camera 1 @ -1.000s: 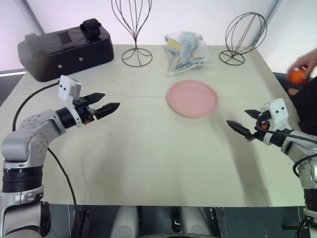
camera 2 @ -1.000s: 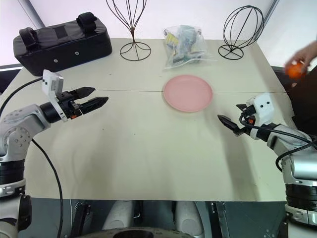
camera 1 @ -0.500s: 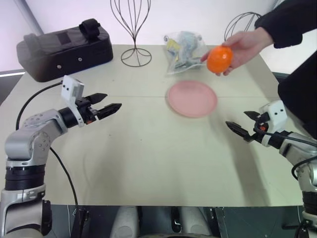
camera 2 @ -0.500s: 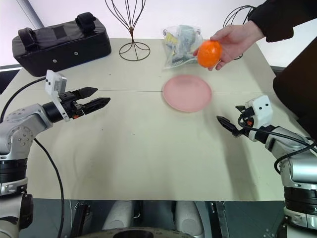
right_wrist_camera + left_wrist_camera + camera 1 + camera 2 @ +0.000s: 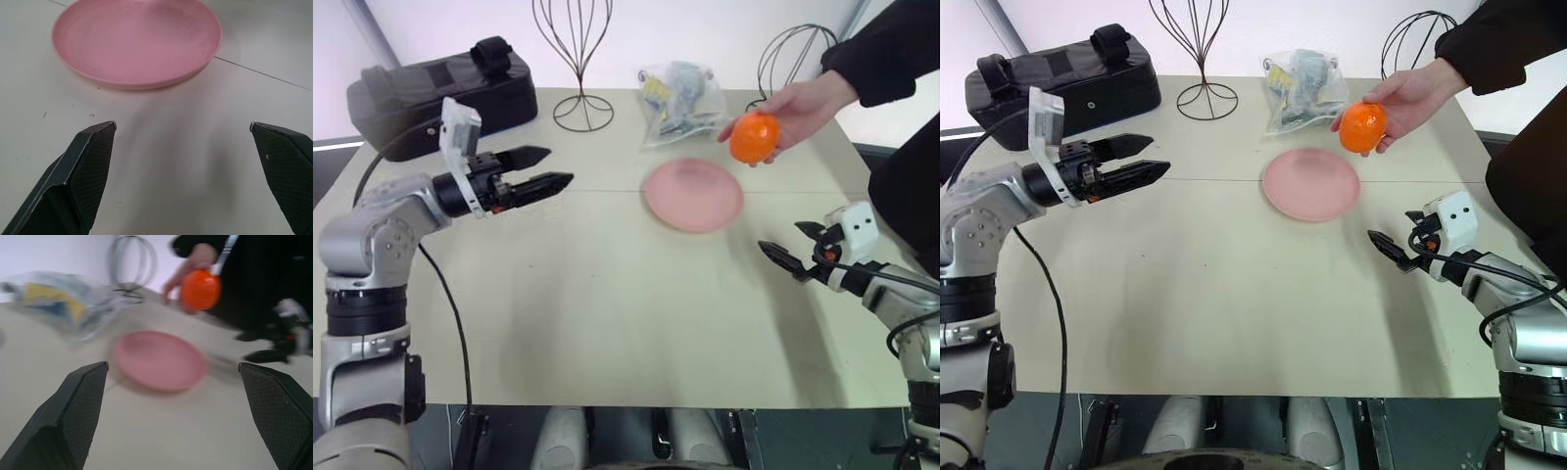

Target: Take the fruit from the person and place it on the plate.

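Fruit [image 5: 754, 137] sits in the person's hand [image 5: 798, 103], held in the air just above the far edge of the plate [image 5: 694, 195], its underside and the side toward the robot left bare by the fingers. It is round, bright orange and smooth, with a faint shine, and much smaller than the pink plate below it.

The step in hand looks like the reach for the handover. The left gripper [image 5: 548, 168] is raised over the table with its two black fingers spread apart and nothing between them; the fruit is well ahead of it and off toward the right arm's side. The right gripper [image 5: 1393, 250] hovers low, fingers wide and empty, with the plate just ahead of it and the fruit above and beyond.

To do it well, whichever gripper goes should stay fully spread, approach level with the fruit's widest part, and close on the bare skin, clear of the person's fingers.
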